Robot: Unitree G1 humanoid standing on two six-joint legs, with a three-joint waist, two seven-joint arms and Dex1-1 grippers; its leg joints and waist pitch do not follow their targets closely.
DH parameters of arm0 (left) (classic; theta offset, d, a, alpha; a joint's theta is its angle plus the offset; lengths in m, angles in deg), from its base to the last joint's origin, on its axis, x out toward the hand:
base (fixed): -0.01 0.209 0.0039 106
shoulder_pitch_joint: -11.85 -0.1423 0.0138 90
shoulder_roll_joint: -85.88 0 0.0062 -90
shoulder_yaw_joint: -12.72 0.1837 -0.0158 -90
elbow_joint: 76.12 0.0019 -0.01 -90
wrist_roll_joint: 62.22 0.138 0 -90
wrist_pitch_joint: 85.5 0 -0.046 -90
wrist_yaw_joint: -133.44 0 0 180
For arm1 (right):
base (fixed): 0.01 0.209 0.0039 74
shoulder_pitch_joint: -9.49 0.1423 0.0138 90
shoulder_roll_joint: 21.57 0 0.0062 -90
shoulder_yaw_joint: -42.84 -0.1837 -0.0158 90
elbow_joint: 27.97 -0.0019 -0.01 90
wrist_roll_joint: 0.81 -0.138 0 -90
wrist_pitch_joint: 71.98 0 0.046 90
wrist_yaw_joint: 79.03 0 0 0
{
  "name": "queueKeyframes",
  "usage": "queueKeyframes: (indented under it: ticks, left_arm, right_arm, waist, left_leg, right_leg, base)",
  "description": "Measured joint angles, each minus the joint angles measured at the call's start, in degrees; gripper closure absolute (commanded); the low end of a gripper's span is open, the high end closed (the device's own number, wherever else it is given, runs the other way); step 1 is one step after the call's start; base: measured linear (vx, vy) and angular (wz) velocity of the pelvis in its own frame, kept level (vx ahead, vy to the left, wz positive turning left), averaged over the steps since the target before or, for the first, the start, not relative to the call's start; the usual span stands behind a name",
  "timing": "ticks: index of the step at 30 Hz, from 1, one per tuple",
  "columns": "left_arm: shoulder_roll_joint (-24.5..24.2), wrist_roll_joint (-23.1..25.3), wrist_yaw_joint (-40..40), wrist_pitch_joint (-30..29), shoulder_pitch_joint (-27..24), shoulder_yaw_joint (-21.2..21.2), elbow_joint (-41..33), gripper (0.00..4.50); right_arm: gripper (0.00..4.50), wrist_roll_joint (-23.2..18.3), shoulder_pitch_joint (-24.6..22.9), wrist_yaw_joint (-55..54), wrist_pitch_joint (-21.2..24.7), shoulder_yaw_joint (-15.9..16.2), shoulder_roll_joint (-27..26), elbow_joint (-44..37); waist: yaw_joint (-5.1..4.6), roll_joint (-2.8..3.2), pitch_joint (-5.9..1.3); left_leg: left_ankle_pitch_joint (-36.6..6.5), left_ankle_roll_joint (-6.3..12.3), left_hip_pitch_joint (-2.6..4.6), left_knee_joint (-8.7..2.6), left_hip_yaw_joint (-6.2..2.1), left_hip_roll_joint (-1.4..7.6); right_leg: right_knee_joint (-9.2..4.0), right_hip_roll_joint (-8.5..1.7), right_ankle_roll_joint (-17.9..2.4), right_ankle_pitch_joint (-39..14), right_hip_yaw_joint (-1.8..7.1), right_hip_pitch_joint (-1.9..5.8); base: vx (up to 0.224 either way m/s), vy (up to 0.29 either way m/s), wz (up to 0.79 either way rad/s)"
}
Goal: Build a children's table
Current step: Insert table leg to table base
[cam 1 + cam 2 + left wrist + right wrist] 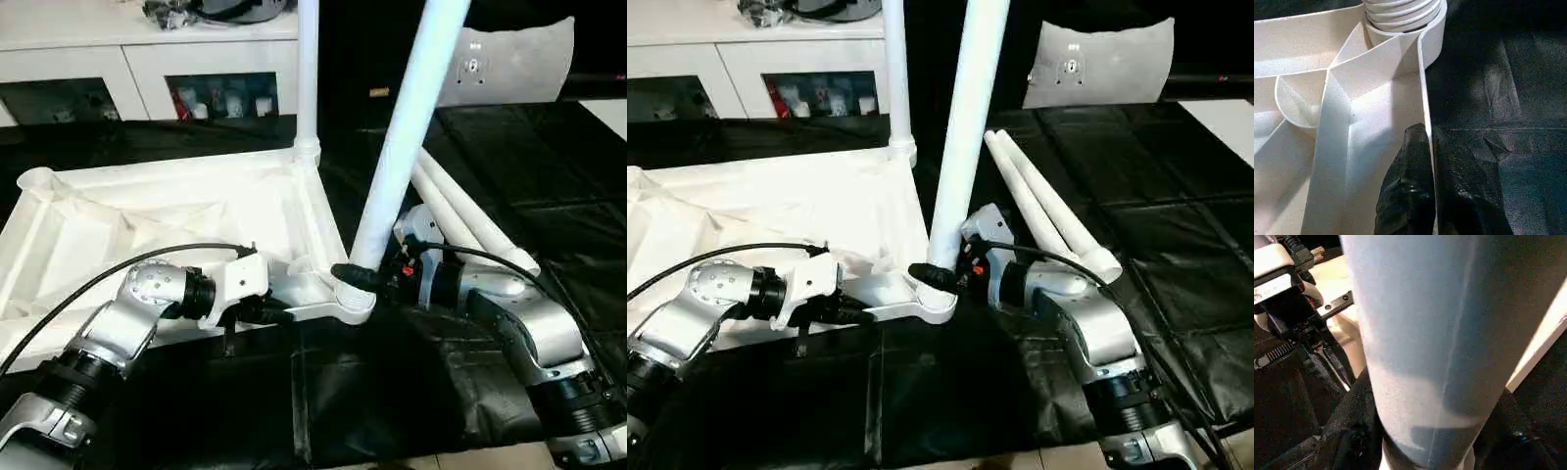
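Well — children's table (176,211) inverted, ribbed

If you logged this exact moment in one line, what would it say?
left pincer: shut on tabletop rim | right pincer: shut on leg, tilted, at near corner socket | one leg upright | two legs lying

White tube leg (1425,342) rises close before the lens, a thin seam line running down it. Black fingers (1354,418) of the right gripper (1425,440) clasp it low on both sides. Beside it, the left gripper (1298,328), grey and black. White tabletop rim (1542,350) slants beside dark cloth (1542,421).
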Motion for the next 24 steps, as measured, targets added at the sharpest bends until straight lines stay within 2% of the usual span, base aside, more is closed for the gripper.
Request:
queueKeyframes:
  ticks: [5, 8, 12, 14, 18, 21, 24]
  left_arm:
    - [0.0, 0.5, -0.2, 0.9, -0.1, 0.0, 0.0, 4.5]
    - [0.2, 0.5, -0.3, 1.0, -0.3, -0.2, 0.0, 4.5]
    - [0.7, 0.3, -0.5, 0.8, -0.5, -0.5, 0.0, 4.5]
    - [0.8, 0.2, -0.6, 0.7, -0.5, -0.5, 0.0, 4.5]
    - [1.3, 0.1, -0.2, 0.7, -0.6, -0.5, 0.0, 4.5]
    - [1.3, 0.2, 0.2, 0.9, -0.7, -0.5, 0.0, 4.5]
    - [1.2, 0.7, 0.2, 1.0, -0.6, -0.4, 0.1, 4.5]
  right_arm:
    - [2.59, -0.3, 0.0, 0.5, -0.9, -0.3, -0.3, 1.2]
    - [2.59, -1.6, -1.1, 0.3, -0.7, -2.1, -1.3, 2.0]
    - [2.59, -5.6, -3.8, -0.2, -0.6, -6.4, -3.7, 3.7]
    - [2.59, -6.6, -4.6, -0.4, -1.0, -7.2, -4.1, 3.9]
    - [2.59, -5.5, -8.3, -0.4, -5.1, -6.5, -3.8, 1.0]
    - [2.59, -1.6, -9.5, -0.4, -9.5, -3.1, -1.5, -1.5]
    - [2.59, 1.9, -9.1, 0.3, -11.9, -0.7, -0.1, -2.6]
  waist:
    - [-0.02, -0.05, -0.03]
    - [0.03, -0.06, -0.04]
    - [0.22, 0.0, -0.05]
    - [0.24, 0.04, -0.06]
    - [0.68, 0.1, -0.09]
    - [0.72, 0.16, -0.11]
    - [0.56, 0.15, -0.11]
  left_leg:
    - [0.0, 0.0, 0.04, 0.0, 0.0, 0.0]
    - [0.0, 0.0, 0.04, 0.0, 0.0, 0.0]
    - [0.0, 0.0, 0.04, 0.0, 0.01, -0.01]
    - [0.0, 0.0, 0.04, 0.0, 0.02, -0.03]
    - [0.0, 0.02, 0.04, 0.0, 0.02, -0.04]
    - [0.0, 0.02, 0.04, 0.0, 0.03, -0.04]
    - [0.0, 0.02, 0.26, -0.03, 0.02, -0.04]
  right_leg:
    - [0.01, -0.01, 0.0, 0.0, -0.01, 0.04]
    - [0.01, -0.02, 0.0, 0.0, -0.03, 0.05]
    - [0.01, -0.05, 0.0, 0.0, -0.06, 0.07]
    - [0.01, -0.07, 0.0, 0.0, -0.06, 0.06]
    - [-0.03, -0.1, 0.0, 0.0, -0.09, 0.1]
    - [-0.03, -0.11, 0.0, 0.0, -0.09, 0.1]
    - [-0.03, -0.12, 0.0, 0.0, -0.09, 0.26]
  base:
    - [0.0, 0.0, 0.0]
    - [0.0, 0.0, 0.0]
    - [0.0, 0.0, 0.0]
    - [0.0, 0.0, 0.0]
    - [0.0, 0.0, 0.0]
    - [0.0, 0.0, 0.0]
    - [0.0, 0.0, 0.0]
